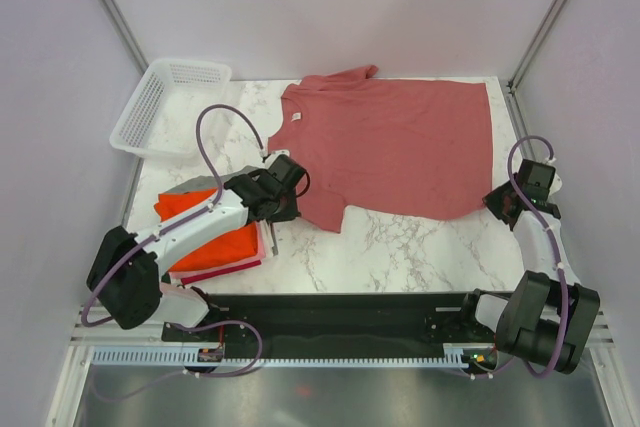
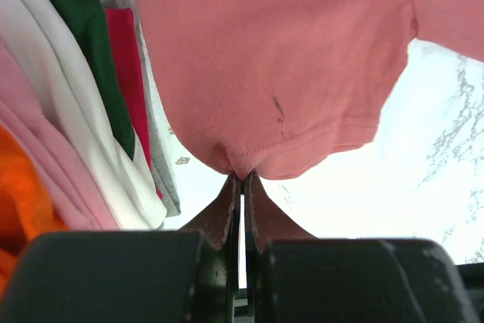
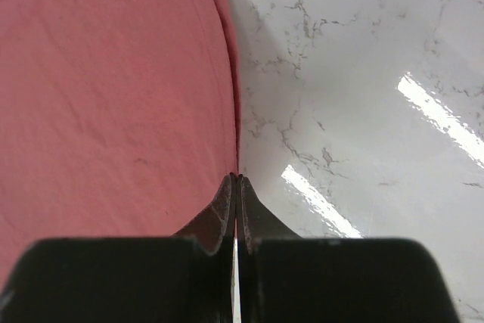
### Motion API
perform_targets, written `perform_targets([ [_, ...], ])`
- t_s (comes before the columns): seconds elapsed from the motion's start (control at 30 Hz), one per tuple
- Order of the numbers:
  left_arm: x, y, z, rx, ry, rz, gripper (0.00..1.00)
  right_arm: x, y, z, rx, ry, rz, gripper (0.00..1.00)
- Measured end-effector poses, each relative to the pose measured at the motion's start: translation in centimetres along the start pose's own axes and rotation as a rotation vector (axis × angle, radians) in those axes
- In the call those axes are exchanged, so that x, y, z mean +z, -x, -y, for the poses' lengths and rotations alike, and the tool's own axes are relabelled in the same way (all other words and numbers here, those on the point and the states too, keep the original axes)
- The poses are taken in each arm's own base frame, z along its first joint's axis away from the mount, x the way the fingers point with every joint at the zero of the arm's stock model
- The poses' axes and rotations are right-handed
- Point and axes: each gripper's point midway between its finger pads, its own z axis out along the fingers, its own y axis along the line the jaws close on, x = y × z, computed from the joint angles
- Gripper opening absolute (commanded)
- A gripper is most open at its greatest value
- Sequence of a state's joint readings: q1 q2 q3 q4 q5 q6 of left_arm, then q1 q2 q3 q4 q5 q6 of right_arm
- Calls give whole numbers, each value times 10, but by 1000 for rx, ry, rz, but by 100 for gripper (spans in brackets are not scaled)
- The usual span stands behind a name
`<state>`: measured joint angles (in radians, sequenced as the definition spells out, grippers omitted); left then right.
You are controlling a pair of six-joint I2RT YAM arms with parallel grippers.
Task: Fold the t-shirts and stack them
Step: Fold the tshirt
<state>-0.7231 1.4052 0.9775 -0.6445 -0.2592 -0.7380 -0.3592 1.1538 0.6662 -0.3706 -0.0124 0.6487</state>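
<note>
A dusty pinkish-red t-shirt [image 1: 400,147] lies spread flat on the marble table, collar to the left. My left gripper [image 1: 296,192] is shut on the near sleeve's hem [image 2: 265,141]; in the left wrist view the cloth bunches into the gripper [image 2: 242,175]. My right gripper [image 1: 497,203] sits at the shirt's bottom hem near its front right corner. In the right wrist view the gripper [image 3: 237,178] is shut right on the hem edge of the t-shirt [image 3: 113,96]. A stack of folded t-shirts [image 1: 215,237], orange-red on top, lies under my left arm.
A white mesh basket [image 1: 165,102] stands tilted at the back left. The folded stack [image 2: 68,111] shows pink, white, green, red and grey layers just left of my left gripper. Bare marble [image 1: 400,247] lies in front of the shirt. Grey walls close in both sides.
</note>
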Motion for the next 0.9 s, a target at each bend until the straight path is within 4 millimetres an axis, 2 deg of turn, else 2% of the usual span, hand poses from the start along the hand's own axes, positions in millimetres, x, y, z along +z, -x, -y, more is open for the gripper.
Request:
perform_targets([
  [0.13, -10, 6, 1, -6, -14, 17, 2, -1, -2, -3, -3, 14, -15, 0],
  [0.47, -10, -4, 2, 15, -9, -13, 2, 1, -7, -2, -26, 17, -39, 0],
  [0.73, -11, -5, 2, 20, -9, -17, 2, 12, -24, 14, -34, -35, -97, 0],
  [0.9, -11, -7, 0, 22, -2, -23, 2, 12, -23, 18, -35, -57, -82, 0],
])
